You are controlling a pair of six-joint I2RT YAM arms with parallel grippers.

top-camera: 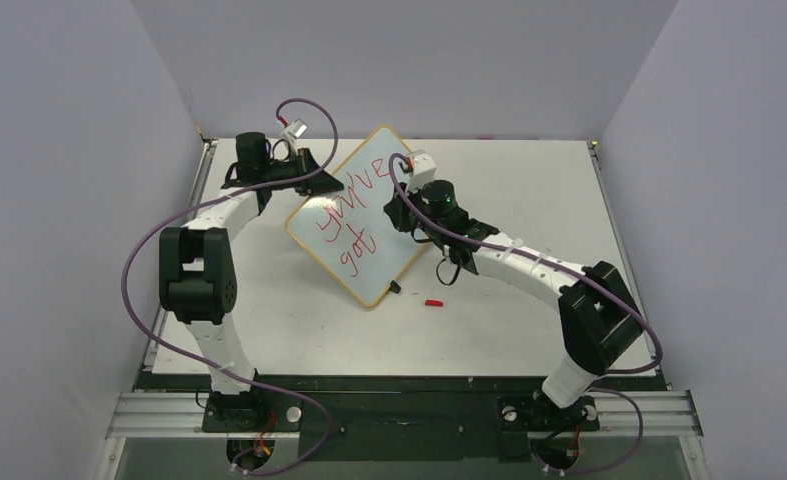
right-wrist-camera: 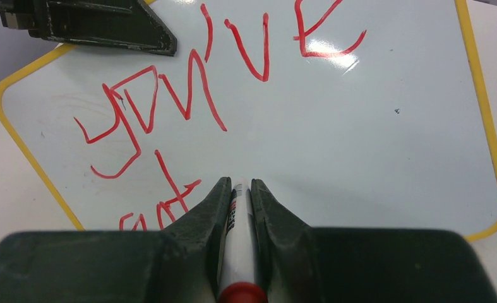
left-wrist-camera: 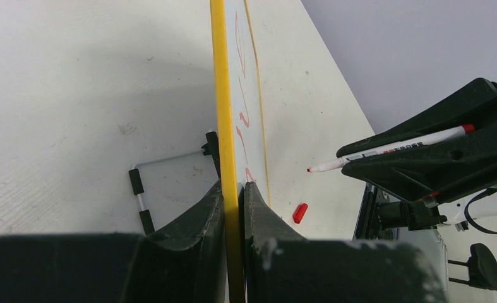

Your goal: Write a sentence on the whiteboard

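Whiteboard (top-camera: 384,262) stands tilted mid-table (top-camera: 529,200), its red sentence (top-camera: 341,212) reading "you've got". The left gripper (left-wrist-camera: 233,197) pinches its yellow frame; the right gripper (right-wrist-camera: 239,188) is clamped on a marker (right-wrist-camera: 237,218), tip near the board. A red cap (top-camera: 433,302) lies beside it.

White whiteboard (top-camera: 389,255), yellow frame, red writing (top-camera: 347,215). White marker (left-wrist-camera: 397,151), red tip and end. Red cap (top-camera: 433,302). Black left gripper (left-wrist-camera: 233,189) and right gripper (right-wrist-camera: 240,186). White arms (top-camera: 219,215), black joints. Purple cables (top-camera: 139,260). Off-white table (top-camera: 529,190), pale lilac walls (top-camera: 49,150).
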